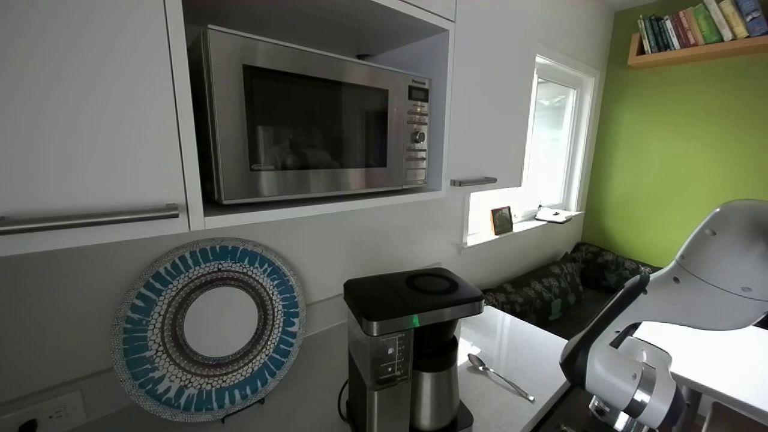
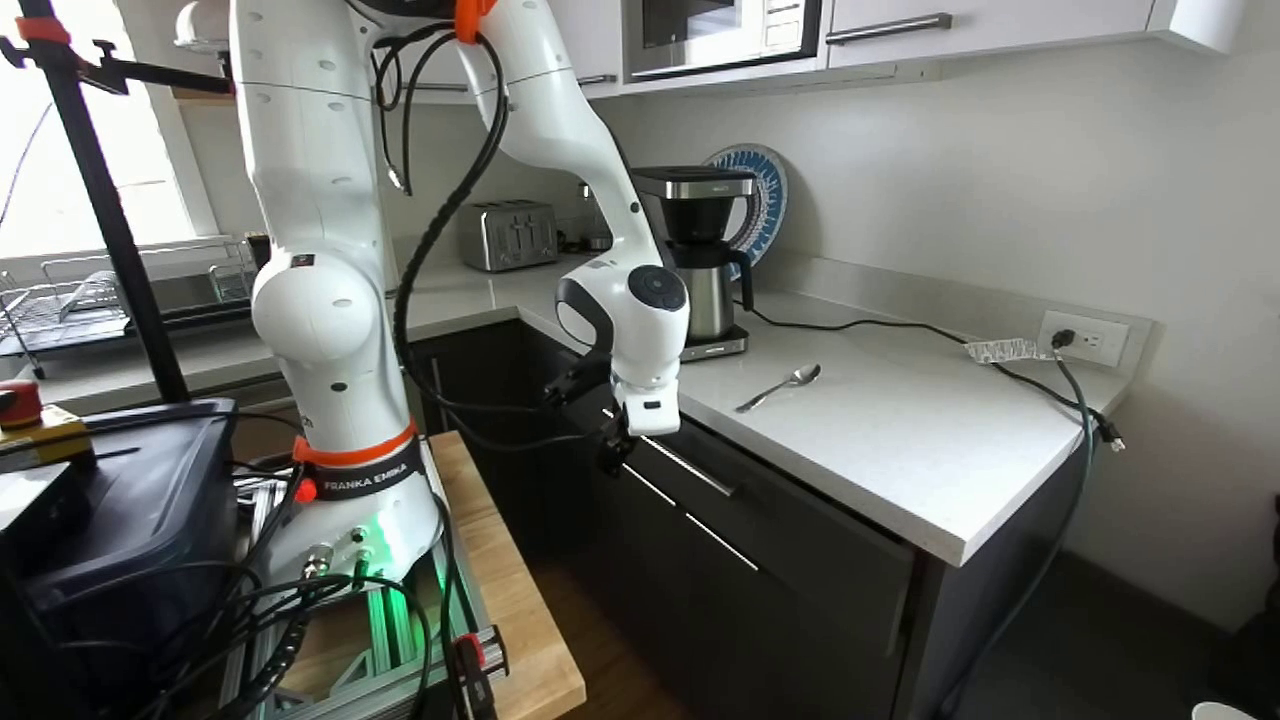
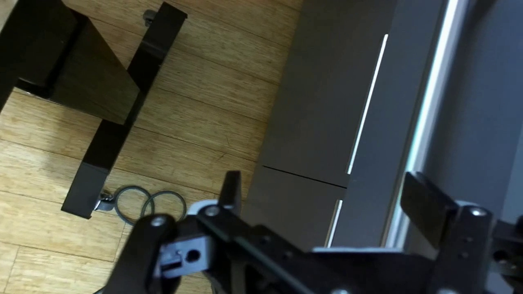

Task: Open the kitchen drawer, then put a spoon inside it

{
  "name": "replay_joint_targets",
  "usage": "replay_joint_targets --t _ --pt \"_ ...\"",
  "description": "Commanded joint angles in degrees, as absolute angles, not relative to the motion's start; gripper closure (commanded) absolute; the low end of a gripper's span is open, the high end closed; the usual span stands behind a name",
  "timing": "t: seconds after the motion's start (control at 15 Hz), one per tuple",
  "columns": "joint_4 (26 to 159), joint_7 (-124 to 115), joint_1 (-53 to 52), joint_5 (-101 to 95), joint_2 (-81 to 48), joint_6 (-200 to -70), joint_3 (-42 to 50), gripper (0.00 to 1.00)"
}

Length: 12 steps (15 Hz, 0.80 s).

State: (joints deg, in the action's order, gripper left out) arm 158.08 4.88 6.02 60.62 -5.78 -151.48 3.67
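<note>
The spoon (image 2: 785, 385) lies on the countertop (image 2: 900, 445), near the coffee maker (image 2: 703, 290) and close to the front edge, its stem turned toward that edge. Below it is the drawer (image 2: 790, 525), which looks shut to us, so we judge the step in hand to be taking hold of the drawer's handle (image 3: 426, 106), the bright bar in the wrist view. The gripper (image 3: 322, 185) holds nothing: its fingers (image 3: 231, 190) stand wide apart. The bar passes partly behind the finger on that view's right, and we cannot tell whether the two touch.

To do this well, we want the bar centred between the fingers before they close, so a small sideways shift seems called for. We then let the inner finger slip in behind the bar rather than land on top of it, and check the hold before pulling. The pull should go level and straight out, away from the countertop; lifting or twisting could make the drawer bind or let the bar slide free. We aim for an opening that leaves room for the spoon.
</note>
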Motion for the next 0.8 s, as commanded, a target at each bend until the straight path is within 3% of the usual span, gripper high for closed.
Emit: replay_joint_targets --t 0.0,0.73 --pt "158.08 10.47 6.64 67.94 -6.72 -151.88 3.55 0.0" --pt "157.48 22.57 6.04 82.85 -8.67 -152.0 2.55 0.0"
